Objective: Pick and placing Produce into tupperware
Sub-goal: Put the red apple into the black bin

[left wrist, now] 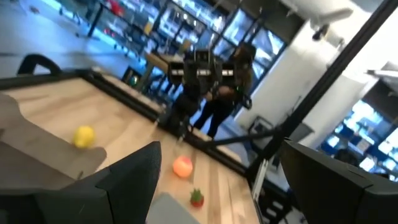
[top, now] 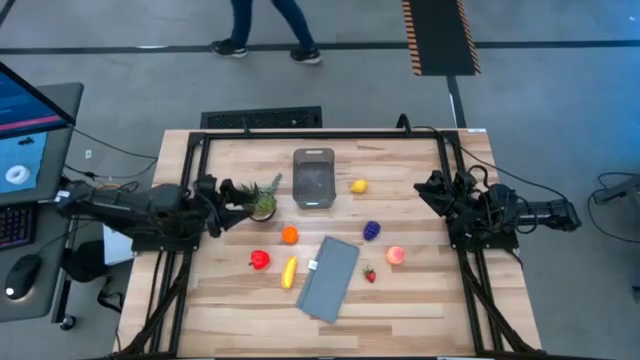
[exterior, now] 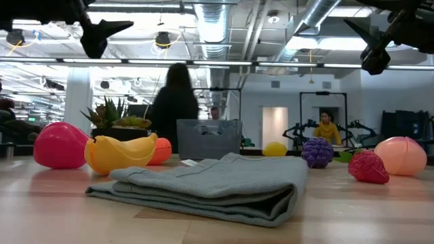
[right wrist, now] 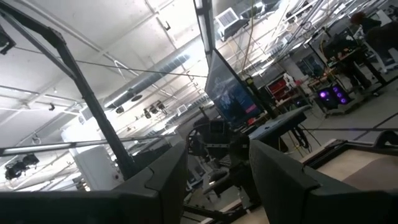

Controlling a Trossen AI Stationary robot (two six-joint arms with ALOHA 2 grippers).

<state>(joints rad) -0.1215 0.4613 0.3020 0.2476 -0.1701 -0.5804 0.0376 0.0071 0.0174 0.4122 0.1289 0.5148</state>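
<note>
Behind folded grey cloth (exterior: 203,186), tupperware (exterior: 209,139) half hidden; both end effectors spread, empty.

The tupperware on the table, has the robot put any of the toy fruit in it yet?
Not yet, it seems. The tupperware looks empty from above. The lemon, grapes, peach, strawberry, orange, banana and red fruit all lie on the table. The left gripper and right gripper hold nothing, so everything is left.

You see two matte black, jointed arms (top: 130,208) with blocky, angular black fingers (left wrist: 124,180) (cables trail behind).
</note>
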